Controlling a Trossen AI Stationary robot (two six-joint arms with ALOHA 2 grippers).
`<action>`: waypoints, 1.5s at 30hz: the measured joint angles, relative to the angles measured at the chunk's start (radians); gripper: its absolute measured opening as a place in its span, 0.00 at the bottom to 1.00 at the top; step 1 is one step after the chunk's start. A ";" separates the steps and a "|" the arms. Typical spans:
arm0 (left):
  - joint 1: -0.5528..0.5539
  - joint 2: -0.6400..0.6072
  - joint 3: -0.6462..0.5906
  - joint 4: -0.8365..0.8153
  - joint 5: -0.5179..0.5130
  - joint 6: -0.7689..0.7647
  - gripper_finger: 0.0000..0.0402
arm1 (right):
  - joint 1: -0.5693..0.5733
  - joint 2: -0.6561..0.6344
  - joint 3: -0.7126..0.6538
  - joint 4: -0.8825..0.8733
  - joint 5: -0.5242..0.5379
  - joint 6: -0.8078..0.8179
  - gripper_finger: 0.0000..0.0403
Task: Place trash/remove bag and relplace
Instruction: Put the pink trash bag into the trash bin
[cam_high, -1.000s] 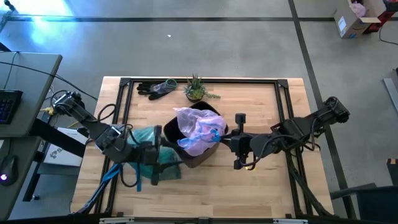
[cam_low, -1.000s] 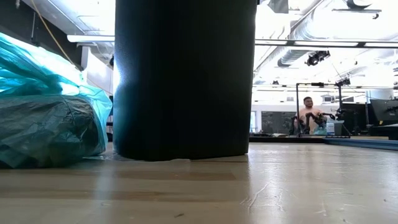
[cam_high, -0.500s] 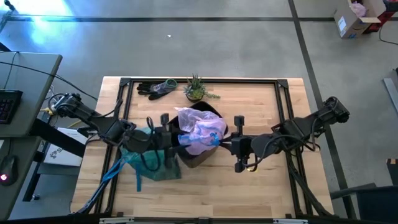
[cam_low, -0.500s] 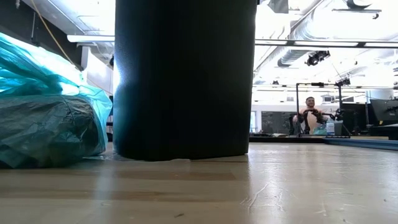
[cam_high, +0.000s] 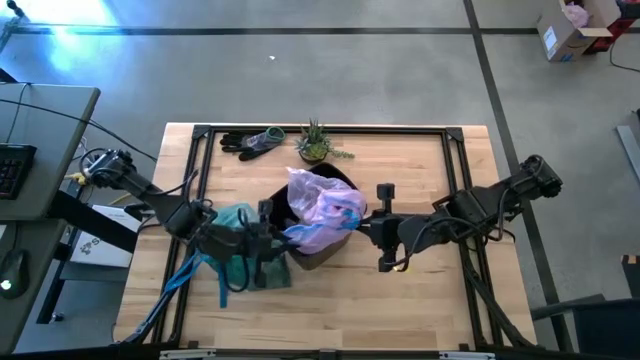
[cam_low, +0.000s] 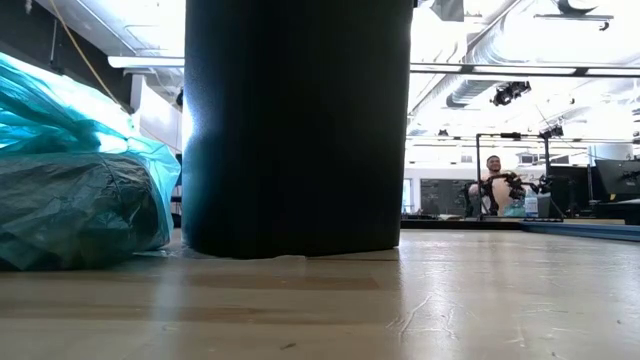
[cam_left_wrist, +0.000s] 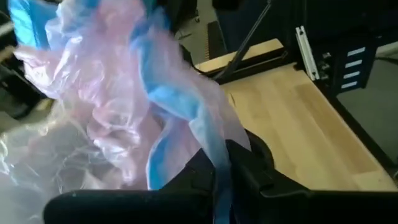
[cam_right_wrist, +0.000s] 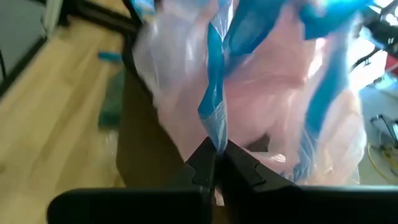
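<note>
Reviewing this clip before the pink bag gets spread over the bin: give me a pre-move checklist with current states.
1. Right gripper shut on the pink bag's blue tie: ok.
2. Left gripper shut on the pink bag edge: ok.
3. Pink bag sits over the dark bin: ok.
4. Teal bag out of the bin, on the table: ok.
5. Pink bag's mouth open around the bin's rim: cannot tell.

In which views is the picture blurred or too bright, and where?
Left wrist view: the pink bag close to the lens is soft and blurred. Right wrist view: the same bag is smeared. Low view: ceiling lights glare white; the dark bin blocks much. High view: blue glare top left.
</note>
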 joint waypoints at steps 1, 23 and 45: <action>-0.014 0.000 0.000 0.002 -0.018 0.014 0.03 | -0.003 -0.001 0.000 -0.025 0.000 0.010 0.00; -0.148 0.070 0.001 0.100 -0.118 0.072 0.01 | -0.071 -0.021 0.000 -0.378 0.045 0.188 0.00; -0.046 0.143 0.132 -0.121 -0.132 0.130 0.44 | -0.071 -0.021 0.000 -0.343 0.011 0.204 0.00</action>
